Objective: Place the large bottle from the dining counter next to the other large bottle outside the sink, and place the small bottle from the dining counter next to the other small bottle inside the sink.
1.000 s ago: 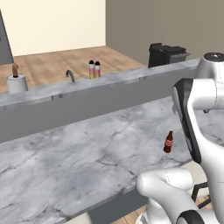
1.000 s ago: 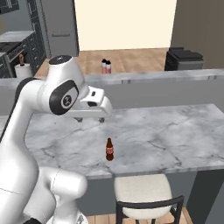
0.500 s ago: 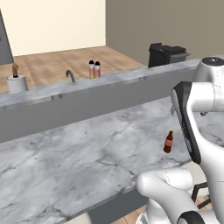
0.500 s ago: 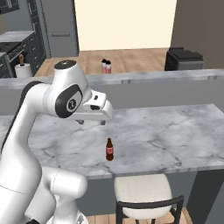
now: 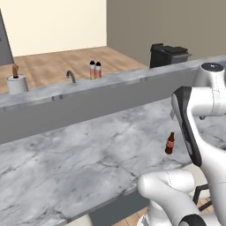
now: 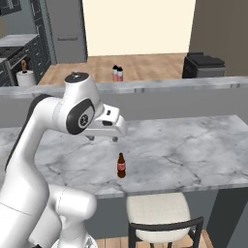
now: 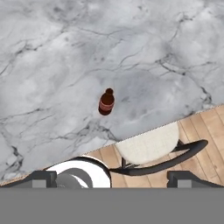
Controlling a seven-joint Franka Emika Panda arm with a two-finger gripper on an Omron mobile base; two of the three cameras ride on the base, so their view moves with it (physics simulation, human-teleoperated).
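Observation:
The small bottle from the dining counter (image 6: 121, 165) (image 5: 169, 143) (image 7: 106, 102) is dark brown with a red label. It stands upright near the front edge of the white marble dining counter (image 6: 184, 145) (image 5: 79, 159). My gripper (image 6: 102, 139) (image 7: 112, 178) hangs open above the slab, up and to the left of this bottle, with nothing between its fingers. Two large bottles (image 5: 95, 69) (image 6: 117, 73) stand side by side on the back counter, right of the faucet (image 5: 70, 76). The sink basin and the other small bottle are hidden behind the raised grey ledge.
A white-cushioned stool (image 6: 157, 213) (image 7: 148, 144) sits below the counter's front edge by the brown bottle. A paper towel roll (image 5: 16, 83) (image 6: 25, 77) stands on the back counter. A black appliance (image 5: 170, 55) (image 6: 203, 65) sits far right.
The arm has leaned forward and the hand has come down a little toward the slab and the brown bottle. The bottle has not moved and the jaws have stayed wide.

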